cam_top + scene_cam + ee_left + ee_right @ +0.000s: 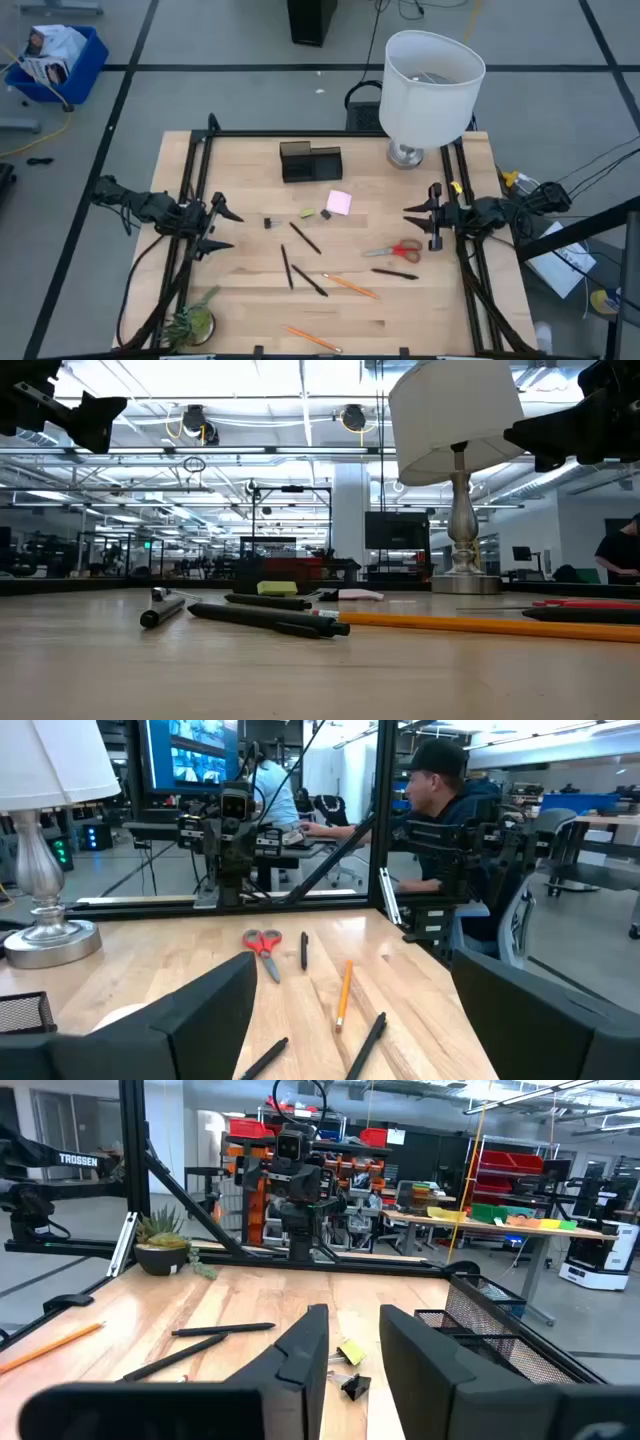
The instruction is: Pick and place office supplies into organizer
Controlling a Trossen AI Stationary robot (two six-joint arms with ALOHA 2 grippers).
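Pencils [349,285] lie nearest the front edge of the table [420,320], one orange one low by the plant [190,322], with black pens [305,238] scattered just beyond them mid-table and the red-handled scissors [403,251] to the right. Farther back sit a black clip [268,222], the yellow-green eraser [308,213] and the pink sticky-note pad [339,203], then the black organizer [310,161] near the far edge beside the lamp [430,85]. Left gripper [229,228] and right gripper [412,225] hover at the table's sides with fingers spread apart, holding nothing.
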